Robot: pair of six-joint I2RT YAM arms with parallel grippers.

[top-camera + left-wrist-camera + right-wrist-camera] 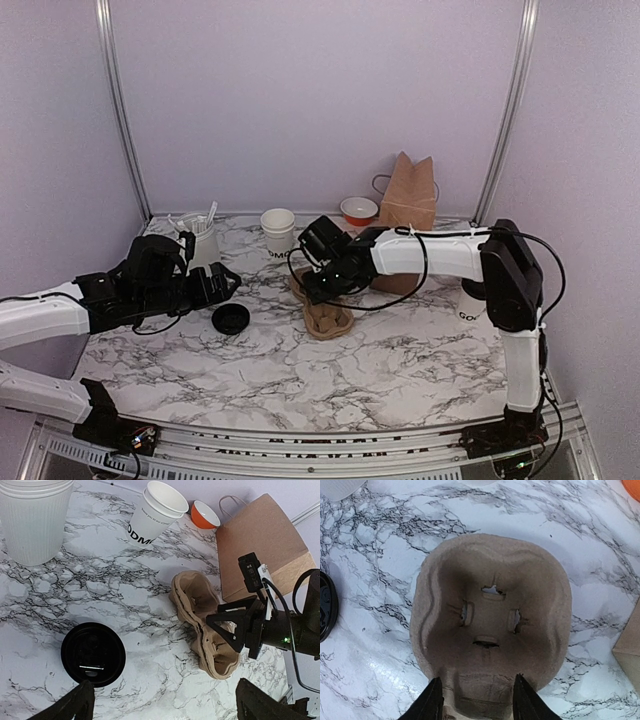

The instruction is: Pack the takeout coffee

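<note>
Far right on the desk point(400, 380), close to its right edge: the takeout coffee point(467, 308), upright, black lid on, lettering facing near. Tucked against the upright link of the right arm point(510, 270) and partly hidden by it. Well apart from both pincers.

Mid-desk: a pulp cup carrier point(327, 315), lying askew, with bare marble from its near end to the desk's near edge. Low over the carrier: the right pincer point(477, 700), fingers point(432, 702) partly apart and astride the carrier's middle ridge. Clamped on it or only beside it: cannot tell.

On the left: the left pincer point(218, 285), spread wide, nothing between its fingers. Just near of it, flat on the marble: a loose black lid point(231, 319). Just beyond it, toward the far left corner: a white ribbed holder of utensils point(203, 245).

Along the far edge, left to right: a lidless white cup point(278, 232), an orange bowl point(359, 210), a brown paper bag point(408, 195) standing upright. Only a narrow gap between the bag and the right forearm. Broad bare marble across the near half of the desk, between the two arm bases.
</note>
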